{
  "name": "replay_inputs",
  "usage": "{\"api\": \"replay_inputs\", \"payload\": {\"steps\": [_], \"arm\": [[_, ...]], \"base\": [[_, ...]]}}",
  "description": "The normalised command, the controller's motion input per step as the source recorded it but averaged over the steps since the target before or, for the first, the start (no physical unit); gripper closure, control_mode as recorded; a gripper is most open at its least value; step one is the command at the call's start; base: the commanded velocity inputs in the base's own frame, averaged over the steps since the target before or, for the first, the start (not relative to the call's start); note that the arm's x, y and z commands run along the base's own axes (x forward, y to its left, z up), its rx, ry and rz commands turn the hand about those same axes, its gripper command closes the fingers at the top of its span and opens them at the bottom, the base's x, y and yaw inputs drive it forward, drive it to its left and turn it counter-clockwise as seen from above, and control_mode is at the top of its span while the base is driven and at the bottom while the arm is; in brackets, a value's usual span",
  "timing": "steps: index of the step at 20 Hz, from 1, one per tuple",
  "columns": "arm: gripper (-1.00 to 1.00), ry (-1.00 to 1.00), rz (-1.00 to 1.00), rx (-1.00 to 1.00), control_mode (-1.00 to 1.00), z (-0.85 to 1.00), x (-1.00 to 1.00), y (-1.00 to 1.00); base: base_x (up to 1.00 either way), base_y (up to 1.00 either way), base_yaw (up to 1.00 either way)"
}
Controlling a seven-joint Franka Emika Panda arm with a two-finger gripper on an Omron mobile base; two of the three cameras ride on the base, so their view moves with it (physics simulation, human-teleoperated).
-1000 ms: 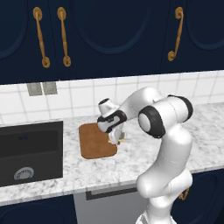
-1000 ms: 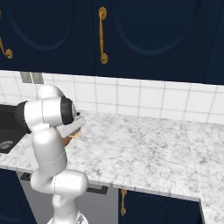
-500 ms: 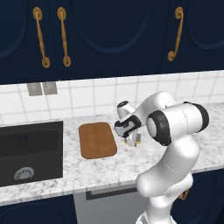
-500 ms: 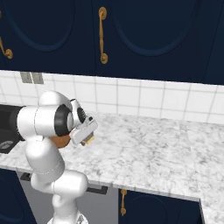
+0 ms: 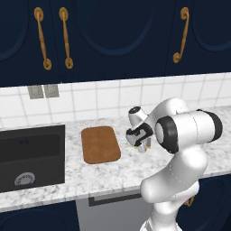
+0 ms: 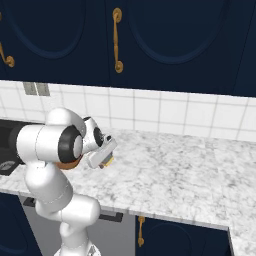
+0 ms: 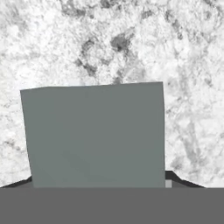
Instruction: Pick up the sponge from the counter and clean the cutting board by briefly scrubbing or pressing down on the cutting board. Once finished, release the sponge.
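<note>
One cutting board (image 5: pixel 100 144) is lying flat on the bench (image 5: pixel 113 173), just right of the sink (image 5: pixel 30 155), w/ open marble stretching far to the right. We're seeing one sponge (image 7: pixel 95 135) clamped in the end effector (image 5: pixel 143 146), grey top facing the cam, over bare bench right of the board. Vs. 1 s ago, the arm has swung off the board, sponge going w/ it.

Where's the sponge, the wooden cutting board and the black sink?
sponge (image 7: pixel 94 135): hand view, its grey scouring top.
cutting board (image 5: pixel 100 144): left base view, middle of the wood.
sink (image 5: pixel 29 155): left base view, basin floor.
</note>
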Motion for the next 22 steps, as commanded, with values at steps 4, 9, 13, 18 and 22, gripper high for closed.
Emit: {"api": "replay_inputs", "payload": {"steps": [4, 9, 13, 18, 22], "arm": [[-1.00, -0.03, 0.00, 0.00, -1.00, 0.22, -0.02, 0.00], [-1.00, 0.00, 0.00, 0.00, -1.00, 0.41, -0.10, 0.00], [-1.00, 0.00, 0.00, 0.00, -1.00, 0.08, -0.24, 0.00], [-1.00, 0.00, 0.00, 0.00, -1.00, 0.05, -0.55, 0.06], [-1.00, -0.08, 0.00, -0.03, -1.00, 0.37, -0.37, 0.37]], "base": [[0.00, 0.00, 0.00], [0.00, 0.00, 0.00], [0.00, 0.00, 0.00], [0.00, 0.00, 0.00], [0.00, 0.00, 0.00]]}}
